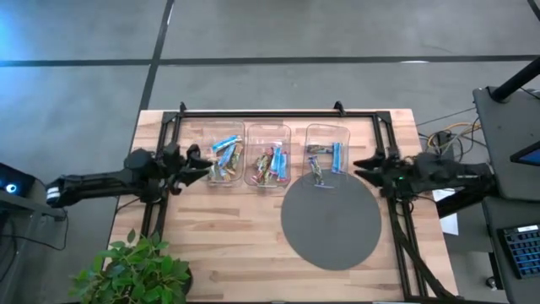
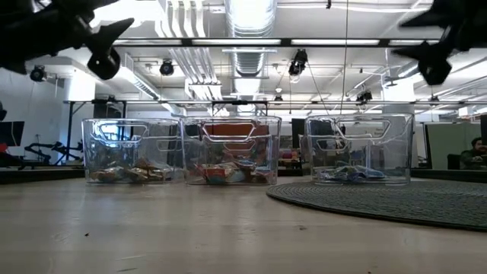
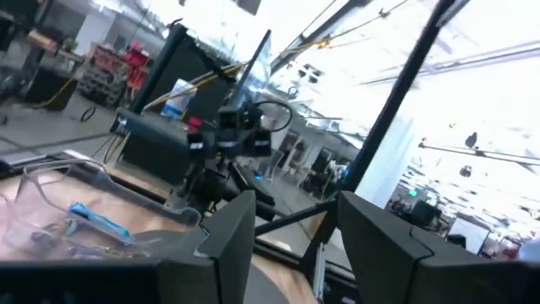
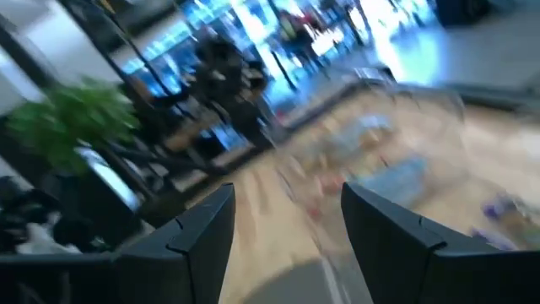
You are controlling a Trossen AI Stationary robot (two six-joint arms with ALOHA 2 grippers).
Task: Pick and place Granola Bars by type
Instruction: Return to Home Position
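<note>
A: Resting inside three clear bins (image 1: 268, 128) near the table's (image 1: 211, 245) far edge, the Granola Bars (image 1: 226, 160) look mixed in type.

B: And the pincers?

A: The left gripper (image 1: 201, 165) hangs beside the left bin, the right gripper (image 1: 364, 166) beside the right. Both are partly open and empty.

My left claw (image 1: 207, 166) hangs just beside the left bin (image 1: 202, 128) and my right claw (image 1: 361, 166) just beside the right bin (image 1: 337, 128). Both are up above the rims, so the open tops are easy to reach. Those two and the middle bin (image 1: 267, 127) stand in a row with only narrow gaps between them. The front of the table (image 1: 228, 245) is wide open, just the flat mat (image 1: 331, 228) lying there. A plant (image 1: 135, 270) crowds the front left corner, and the black frame (image 1: 270, 112) fences the back and sides.
</note>
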